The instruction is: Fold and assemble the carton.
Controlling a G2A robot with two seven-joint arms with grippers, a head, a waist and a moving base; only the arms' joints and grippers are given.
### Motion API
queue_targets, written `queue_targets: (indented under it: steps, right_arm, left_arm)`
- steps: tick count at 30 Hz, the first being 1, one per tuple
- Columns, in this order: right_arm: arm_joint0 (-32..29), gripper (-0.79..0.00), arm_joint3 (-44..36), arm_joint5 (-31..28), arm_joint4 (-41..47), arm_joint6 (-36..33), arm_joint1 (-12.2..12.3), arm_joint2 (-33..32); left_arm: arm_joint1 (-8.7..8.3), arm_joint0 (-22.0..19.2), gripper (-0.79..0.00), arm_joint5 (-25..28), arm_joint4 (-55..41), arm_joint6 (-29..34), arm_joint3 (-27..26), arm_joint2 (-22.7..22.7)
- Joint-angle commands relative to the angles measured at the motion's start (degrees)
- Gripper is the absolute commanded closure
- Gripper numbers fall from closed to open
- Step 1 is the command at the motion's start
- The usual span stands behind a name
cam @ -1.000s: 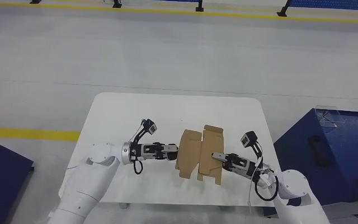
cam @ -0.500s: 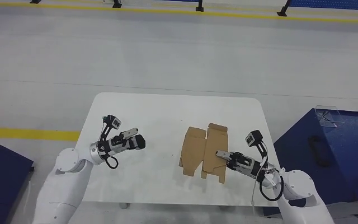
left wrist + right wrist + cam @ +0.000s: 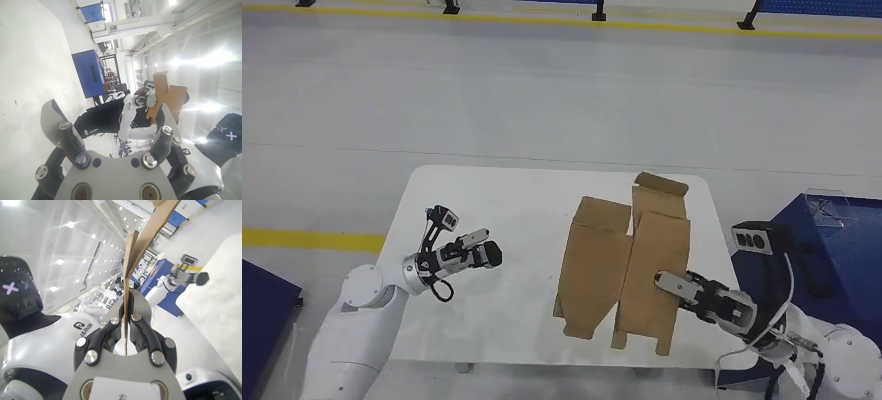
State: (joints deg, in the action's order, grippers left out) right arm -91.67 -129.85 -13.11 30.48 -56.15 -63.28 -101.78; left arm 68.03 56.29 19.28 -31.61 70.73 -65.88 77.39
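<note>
1. Carton point(image 3: 627, 262): brown, flattened, raised above the right half of the bench point(image 3: 492, 200). I have its right edge clamped in my right gripper point(image 3: 127, 294).
2. Left gripper point(image 3: 107, 107): spread wide, empty, near the bench's left edge, well apart from the carton.

Bright, even overhead light fills the top view, and the white worktop point(image 3: 502, 210) and pale floor point(image 3: 542, 90) show diffuse, flat light. In the left wrist view, ceiling lights point(image 3: 191, 62) flare into wide streaked glare. The worktop there is washed out almost to plain white, and the carton point(image 3: 174, 96) stands backlit against the glow. In the right wrist view, rows of ceiling lights show as small starred spots with milder glare. Both wrist views bend straight lines strongly toward their edges.
</note>
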Motion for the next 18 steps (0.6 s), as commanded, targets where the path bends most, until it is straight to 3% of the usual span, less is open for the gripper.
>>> queue_targets:
  steps: [1,11,14,18]
  right_arm:
    - [-1.3,0.0,-3.1,-1.8,0.9,0.7,-0.1,-0.2]
    - [-0.5,0.0,-1.7,-6.0,5.9,1.8,-0.2,1.4]
    - [0.6,0.0,1.4,1.6,14.3,1.7,-0.1,4.1]
    - [3.7,0.0,6.5,18.1,31.4,-0.4,0.0,7.2]
  left_arm:
    - [0.0,0.0,-0.785,0.0,0.0,0.0,0.0,0.0]
    - [0.0,0.0,-0.785,0.0,0.0,0.0,0.0,0.0]
    - [0.0,0.0,-0.785,0.0,0.0,0.0,0.0,0.0]
    - [0.0,0.0,-0.785,0.0,0.0,0.0,0.0,0.0]
